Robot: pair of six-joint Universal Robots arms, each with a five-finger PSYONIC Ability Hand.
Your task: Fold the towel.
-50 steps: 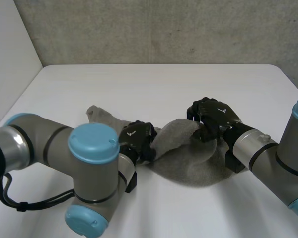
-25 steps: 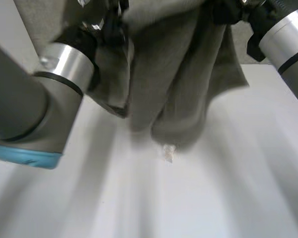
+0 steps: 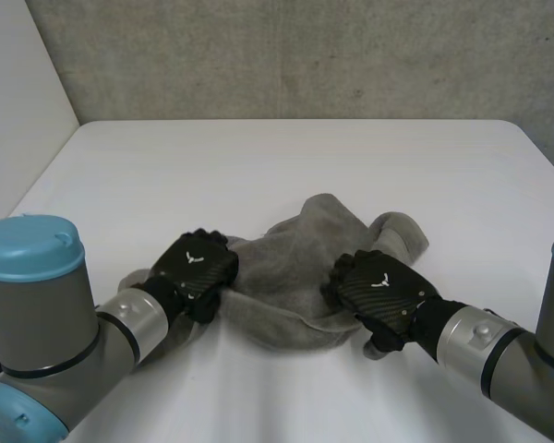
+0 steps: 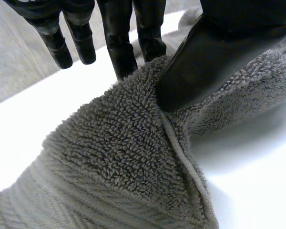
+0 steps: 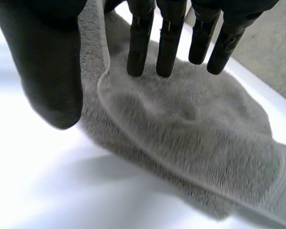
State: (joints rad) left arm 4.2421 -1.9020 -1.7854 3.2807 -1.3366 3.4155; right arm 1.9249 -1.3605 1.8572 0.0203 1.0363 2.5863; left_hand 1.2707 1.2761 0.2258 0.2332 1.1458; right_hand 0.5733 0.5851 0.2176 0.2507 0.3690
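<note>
On the white table [image 3: 286, 157], a grey terry towel [image 3: 295, 268] is lying crumpled, near middle. The left hand [image 3: 196, 268] is pinching its left edge between thumb and fingers; the right hand [image 3: 379, 291] is open at its right edge.

A white table [image 3: 286, 157] lies bare beyond the fingertips of both hands, open as far as its back edge, where a grey wall [image 3: 286, 55] rises. A crumpled grey towel [image 3: 305, 277] is heaped between the two hands and just past their fingers, the one obstacle on the surface. The left hand [image 3: 196, 270] grips one end of it, with a thick fold wedged between thumb and fingers. The right hand [image 3: 377, 293] is open at the other end, fingertips resting on the heap. To the outer side of each hand the table is bare. Below the right thumb a small corner of the towel pokes out. The gap between the hands is taken up by towel.
</note>
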